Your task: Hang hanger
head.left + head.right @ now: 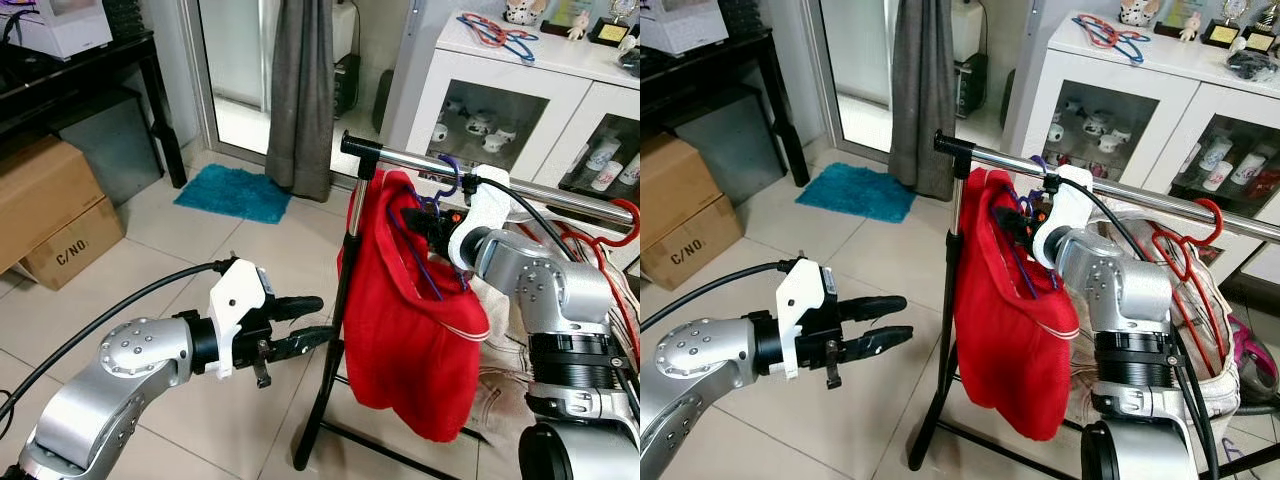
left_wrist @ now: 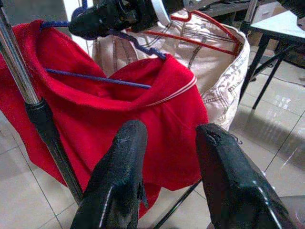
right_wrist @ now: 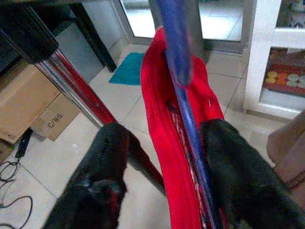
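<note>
One red garment on one blue hanger, one chrome rail, one red hanger further along it — two cardboard boxes, one teal mat, one grey curtain, two end effectors — left end effector, right end effector.

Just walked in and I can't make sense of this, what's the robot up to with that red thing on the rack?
The robot is hanging a red garment on a blue hanger over the metal rail of a clothes rack. Its right gripper is up at the rail by the hanger's neck; the hook sits over the rail, with the blue wire running between the open fingers. The left gripper hovers open, apart from the garment, beside the rack's upright post. A red hanger hangs further along the rail.
</note>
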Available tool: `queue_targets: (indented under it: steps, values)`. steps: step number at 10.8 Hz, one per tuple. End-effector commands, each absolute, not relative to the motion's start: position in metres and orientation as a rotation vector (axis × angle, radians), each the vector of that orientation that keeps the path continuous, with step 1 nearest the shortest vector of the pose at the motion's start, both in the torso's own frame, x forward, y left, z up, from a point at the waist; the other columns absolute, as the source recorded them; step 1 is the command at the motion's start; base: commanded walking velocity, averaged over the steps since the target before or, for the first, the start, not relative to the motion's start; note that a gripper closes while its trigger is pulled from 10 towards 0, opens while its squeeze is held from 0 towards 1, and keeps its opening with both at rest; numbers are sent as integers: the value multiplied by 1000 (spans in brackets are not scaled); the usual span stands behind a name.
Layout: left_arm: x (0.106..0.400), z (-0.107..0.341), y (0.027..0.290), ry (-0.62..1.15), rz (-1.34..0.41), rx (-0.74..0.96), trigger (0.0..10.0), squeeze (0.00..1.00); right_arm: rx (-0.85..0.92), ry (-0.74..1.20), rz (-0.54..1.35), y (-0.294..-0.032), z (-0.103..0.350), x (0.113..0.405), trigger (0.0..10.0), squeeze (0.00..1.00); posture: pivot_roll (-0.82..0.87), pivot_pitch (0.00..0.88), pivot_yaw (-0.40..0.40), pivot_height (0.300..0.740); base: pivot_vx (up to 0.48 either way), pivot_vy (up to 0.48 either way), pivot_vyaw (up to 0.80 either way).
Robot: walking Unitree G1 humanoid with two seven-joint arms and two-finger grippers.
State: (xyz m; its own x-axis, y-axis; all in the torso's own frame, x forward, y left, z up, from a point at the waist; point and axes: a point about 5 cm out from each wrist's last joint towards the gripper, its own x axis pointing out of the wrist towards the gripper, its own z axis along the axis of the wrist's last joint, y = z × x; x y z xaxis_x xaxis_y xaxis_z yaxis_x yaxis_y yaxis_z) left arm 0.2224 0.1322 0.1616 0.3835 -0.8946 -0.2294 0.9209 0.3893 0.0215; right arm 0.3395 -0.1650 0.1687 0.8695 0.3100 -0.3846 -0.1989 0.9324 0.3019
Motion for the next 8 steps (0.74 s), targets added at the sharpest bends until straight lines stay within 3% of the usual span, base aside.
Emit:
queue_targets:
  steps: [1,8]
  values:
    - [222,163,130,196,-1186,161,10000,0,268,431,283,-167,176,340,0,0,31,0,-55,740,0,0,0]
    - [223,163,130,191,-1186,162,10000,0,303,436,300,-165,175,339,0,0,35,0,-54,740,0,0,0]
